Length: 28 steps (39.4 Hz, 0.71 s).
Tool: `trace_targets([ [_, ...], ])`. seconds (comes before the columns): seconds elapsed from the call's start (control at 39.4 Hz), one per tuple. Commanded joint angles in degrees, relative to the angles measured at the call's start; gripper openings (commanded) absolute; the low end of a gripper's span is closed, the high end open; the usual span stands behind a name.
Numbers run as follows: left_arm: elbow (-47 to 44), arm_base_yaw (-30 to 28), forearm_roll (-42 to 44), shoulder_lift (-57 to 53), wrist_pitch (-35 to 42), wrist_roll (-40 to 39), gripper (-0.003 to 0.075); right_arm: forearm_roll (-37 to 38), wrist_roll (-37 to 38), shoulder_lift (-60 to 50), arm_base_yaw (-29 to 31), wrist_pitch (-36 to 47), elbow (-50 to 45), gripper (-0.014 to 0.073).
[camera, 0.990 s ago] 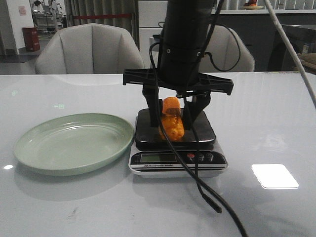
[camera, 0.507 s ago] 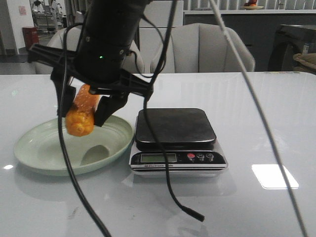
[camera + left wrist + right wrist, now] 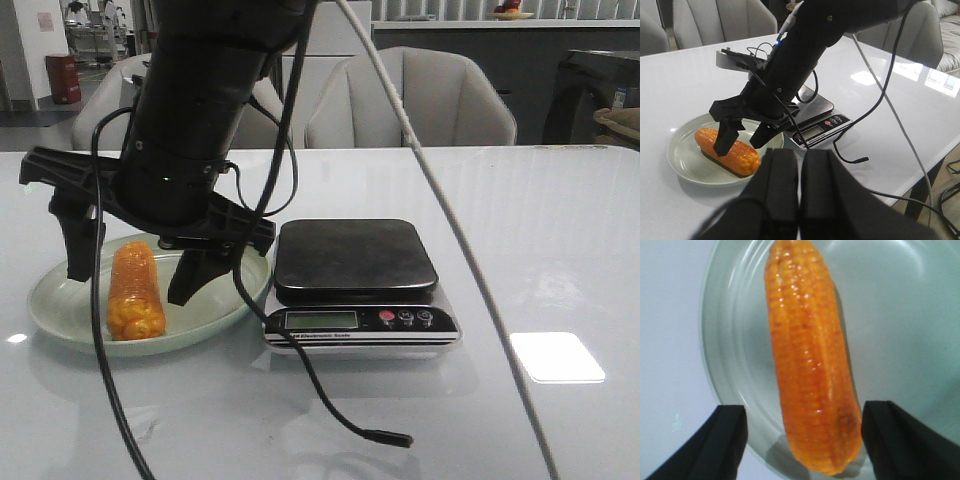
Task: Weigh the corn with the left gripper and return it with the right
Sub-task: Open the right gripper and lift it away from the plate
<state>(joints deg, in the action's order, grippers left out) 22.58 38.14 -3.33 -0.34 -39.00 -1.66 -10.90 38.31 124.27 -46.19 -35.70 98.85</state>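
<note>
While the corn point(image 3: 136, 293) lies on its side in the green plate point(image 3: 60, 300), the right gripper point(image 3: 130, 270) hangs over it with its jaws spread wide, one finger point(image 3: 78, 240) on each side of the cob and neither touching it. From the front, the cob's length runs roughly toward the camera, with its near end close to the plate's front rim. In the right wrist view the corn point(image 3: 812, 360) fills the middle, its rows of orange kernels clear, and the left black fingertip stands apart from its flank over the pale plate point(image 3: 890, 315), the right one close beside it.

Just right of the plate sits the scale point(image 3: 358, 285), its dark platform bare, with a small display and three buttons along its front edge. The plate's rim nearly meets the scale's side. Both rest on a glossy white table point(image 3: 520, 230). A loose black cable point(image 3: 330, 410) droops from the right arm and trails over the table in front of the scale.

In the left wrist view, the left gripper point(image 3: 799, 190) is in the foreground, well back from the plate point(image 3: 685, 170) and off the table, its two thick fingers pressed together with nothing between them. Beyond it that view shows the right gripper point(image 3: 742, 140) straddling the corn point(image 3: 727, 151), with the scale point(image 3: 815, 117) behind. Grey chairs point(image 3: 185, 95) stand past the table's far edge.
</note>
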Motion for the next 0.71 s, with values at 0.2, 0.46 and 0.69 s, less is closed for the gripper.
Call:
trace_targets([
  [0.2,1.3,0.1,-0.2,-1.1,4.5,-0.1,0.0114,-0.3,-2.7,-11.8,6.5,-4.9,2.0,0.0591],
  [0.46,1.3,0.1,-0.2,-1.1,4.5,-0.1,0.0114,-0.3,-18.6,-20.7,16.7,-20.4,1.7,0.0591],
  [0.69,1.3,0.1,-0.2,-1.1,4.5,-0.1,0.0114,-0.2,-34.8,-31.4,21.4,-23.5,-8.3,0.0591],
])
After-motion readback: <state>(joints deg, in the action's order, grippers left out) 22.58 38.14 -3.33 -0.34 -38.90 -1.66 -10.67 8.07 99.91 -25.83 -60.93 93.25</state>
